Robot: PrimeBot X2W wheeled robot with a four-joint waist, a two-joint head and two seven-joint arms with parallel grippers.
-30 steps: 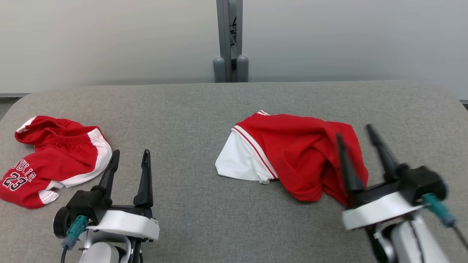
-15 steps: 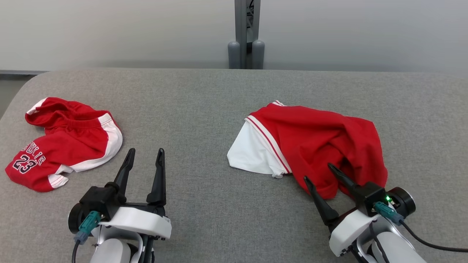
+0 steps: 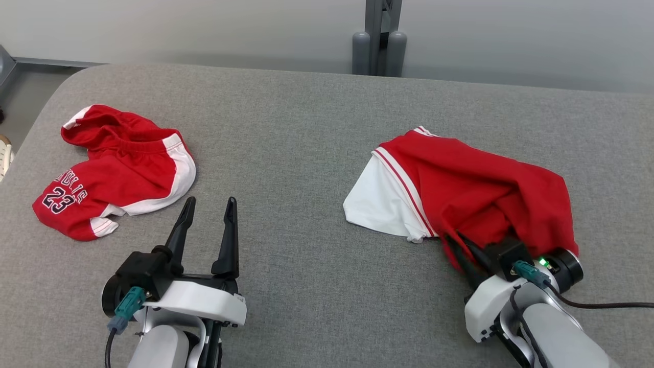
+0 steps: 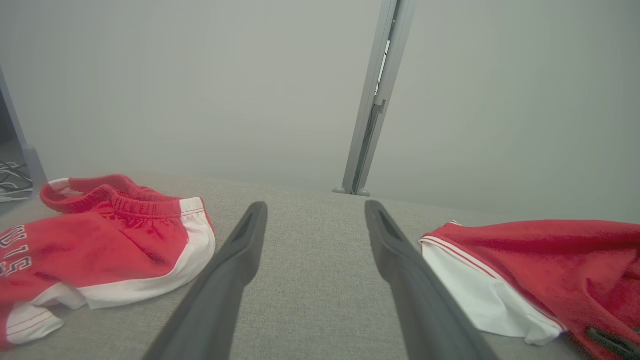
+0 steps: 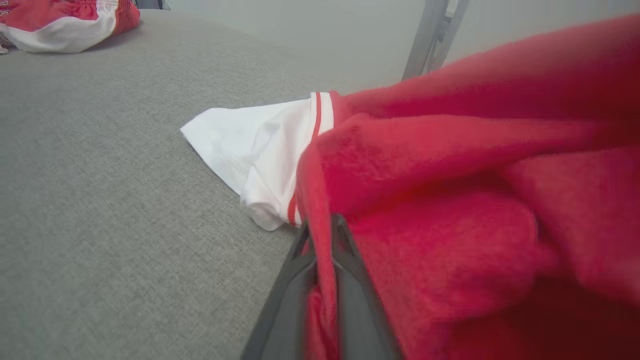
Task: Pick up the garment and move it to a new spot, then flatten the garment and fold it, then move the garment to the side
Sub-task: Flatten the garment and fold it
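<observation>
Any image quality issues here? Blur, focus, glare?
Head view: sharp, even soft light, faint shadows under the red garment, no glare. Left wrist view: hazy, low-contrast; the left claw blurs toward the lens. Right wrist view: the garment near the lens is out of focus; table weave is crisp.

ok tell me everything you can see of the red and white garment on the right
The red and white garment lies crumpled on the grey fabric-covered table, toward the robot's right. It looks like soft jersey knit: mostly red, with a white panel at its left end edged by thin red-and-white stripes. It is bunched and creased, not flattened. The right gripper pinches a red fold at its near edge, still closing on the cloth.
</observation>
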